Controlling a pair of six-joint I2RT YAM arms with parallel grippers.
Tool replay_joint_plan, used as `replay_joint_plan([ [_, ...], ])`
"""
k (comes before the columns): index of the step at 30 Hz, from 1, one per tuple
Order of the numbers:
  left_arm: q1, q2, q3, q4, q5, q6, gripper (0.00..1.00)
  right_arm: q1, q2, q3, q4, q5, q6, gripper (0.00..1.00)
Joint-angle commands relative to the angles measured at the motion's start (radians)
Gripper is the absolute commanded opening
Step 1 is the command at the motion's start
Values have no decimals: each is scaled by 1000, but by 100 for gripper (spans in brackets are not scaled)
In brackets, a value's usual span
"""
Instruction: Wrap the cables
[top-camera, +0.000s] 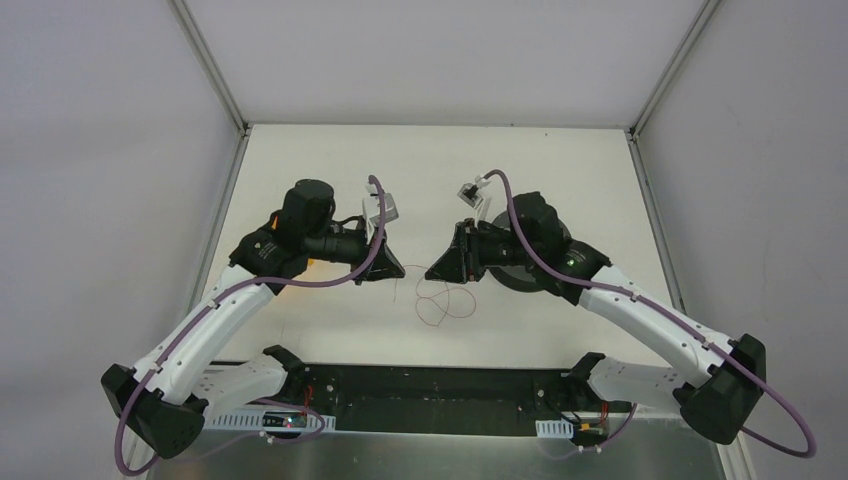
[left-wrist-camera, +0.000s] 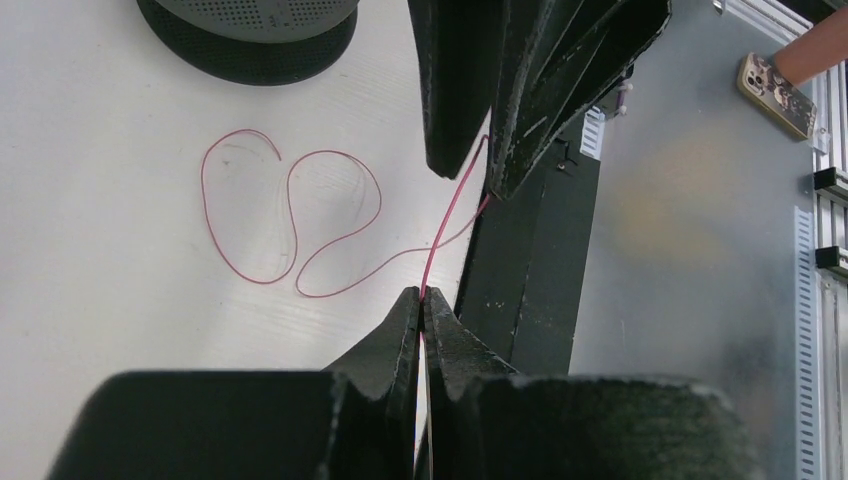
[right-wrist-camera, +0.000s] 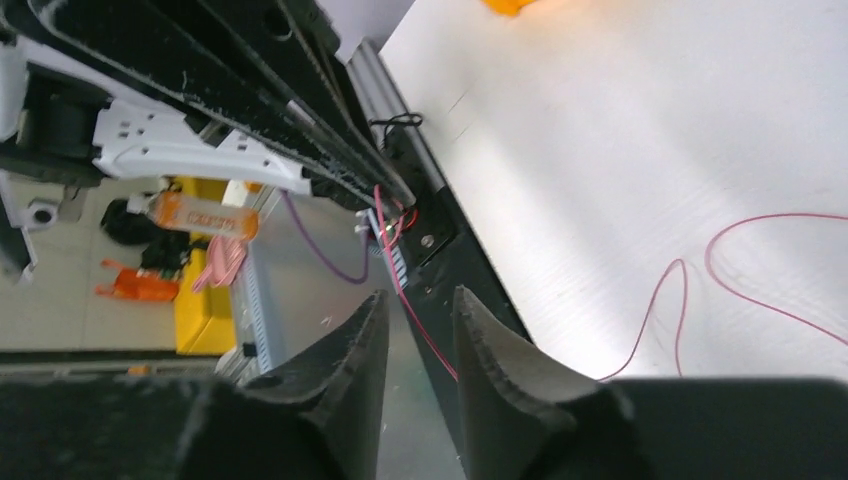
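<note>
The thin reddish-brown wire (top-camera: 445, 301) lies in loose loops on the white table between my two grippers. My left gripper (top-camera: 386, 270) is shut on one end of the wire (left-wrist-camera: 291, 215), pinched at its fingertips (left-wrist-camera: 422, 296). From there the wire rises a short way to my right gripper (top-camera: 432, 272). That gripper (right-wrist-camera: 418, 300) is open, and the wire (right-wrist-camera: 430, 340) runs through the gap between its jaws, draped over one of them. The dark grey spool (left-wrist-camera: 250, 40) stands on the table behind the right gripper, mostly hidden under the right arm (top-camera: 515, 277).
An orange object (top-camera: 315, 263) lies under the left wrist and also shows in the right wrist view (right-wrist-camera: 510, 5). The black base rail (top-camera: 430, 385) runs along the table's near edge. Metal frame posts (top-camera: 210, 65) stand at the back corners.
</note>
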Motion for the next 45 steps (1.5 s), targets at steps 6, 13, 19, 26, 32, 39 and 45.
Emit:
replay_joint_plan([
  [6, -2, 6, 2, 34, 28, -19, 0, 11, -34, 44, 45, 158, -57, 43],
  [13, -2, 12, -3, 34, 16, -22, 0, 37, 46, 75, 65, 155, -80, 43],
  [19, -3, 20, -1, 34, -22, -26, 0, 69, 62, 57, 168, 147, -58, 18],
  [26, -2, 45, 10, 123, -84, -153, 1, 99, -10, -131, 428, 357, 92, 0],
  [32, -4, 27, -12, 178, -223, -159, 38, 97, -183, -102, 71, 596, 77, 0],
  [39, -58, 137, 27, 226, -389, 73, 47, 96, -366, 106, -580, 1159, 177, 0],
  [45, -184, 300, 34, 412, -535, 295, 48, 95, -433, 331, -857, 1483, 162, 0],
])
